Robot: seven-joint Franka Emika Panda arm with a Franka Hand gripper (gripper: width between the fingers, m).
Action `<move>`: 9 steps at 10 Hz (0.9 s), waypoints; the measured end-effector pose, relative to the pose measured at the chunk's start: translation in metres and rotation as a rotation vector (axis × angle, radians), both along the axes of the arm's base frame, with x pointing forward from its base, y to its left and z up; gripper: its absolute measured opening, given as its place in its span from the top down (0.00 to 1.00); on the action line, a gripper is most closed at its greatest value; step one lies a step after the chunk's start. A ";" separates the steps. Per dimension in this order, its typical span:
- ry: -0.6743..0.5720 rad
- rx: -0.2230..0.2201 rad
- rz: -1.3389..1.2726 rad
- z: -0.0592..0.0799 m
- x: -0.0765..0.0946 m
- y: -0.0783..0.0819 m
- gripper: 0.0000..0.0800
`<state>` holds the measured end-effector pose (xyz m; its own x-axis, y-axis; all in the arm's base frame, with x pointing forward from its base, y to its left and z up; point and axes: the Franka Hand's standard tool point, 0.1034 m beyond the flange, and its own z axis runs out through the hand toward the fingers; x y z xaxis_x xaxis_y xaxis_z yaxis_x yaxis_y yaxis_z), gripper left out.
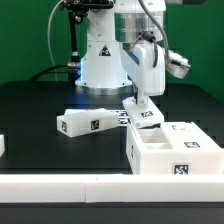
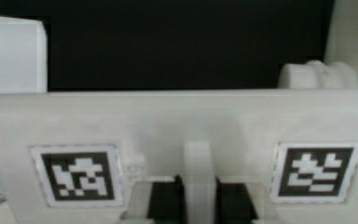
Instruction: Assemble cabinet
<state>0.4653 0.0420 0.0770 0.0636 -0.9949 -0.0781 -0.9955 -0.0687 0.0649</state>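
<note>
**The arm is reaching down with its gripper [image 1: 143,103] [image 2: 197,203] closed at a tagged panel [image 1: 148,116] [image 2: 176,120], just beside the cabinet [image 1: 175,150].**

The jaws are standing almost together. The dark fingers [image 2: 158,205] are sitting at the panel's edge between its two square tags, and I cannot tell whether they are pinching a thin ridge there. The cabinet, an open white box with inner compartments, is sitting on the black table [image 1: 40,110] toward the exterior view's right, near the white rail [image 1: 80,187]. A loose panel [image 1: 88,123] is lying to the exterior view's left of the gripper, apart from the box. A rounded white piece [image 2: 318,75] is showing beyond the tagged panel.
</note>
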 end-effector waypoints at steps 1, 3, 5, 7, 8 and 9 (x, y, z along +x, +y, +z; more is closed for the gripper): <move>0.006 -0.005 -0.003 -0.003 -0.001 0.001 0.92; 0.002 -0.004 -0.003 -0.002 0.001 0.000 0.92; 0.004 -0.004 0.003 -0.004 -0.001 -0.002 0.92; -0.001 0.000 -0.002 0.000 -0.001 -0.005 0.92; 0.000 0.000 -0.003 -0.001 -0.001 -0.005 0.92; 0.003 -0.002 -0.002 -0.002 -0.002 -0.005 0.92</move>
<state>0.4635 0.0370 0.0750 0.0615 -0.9952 -0.0761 -0.9955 -0.0667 0.0678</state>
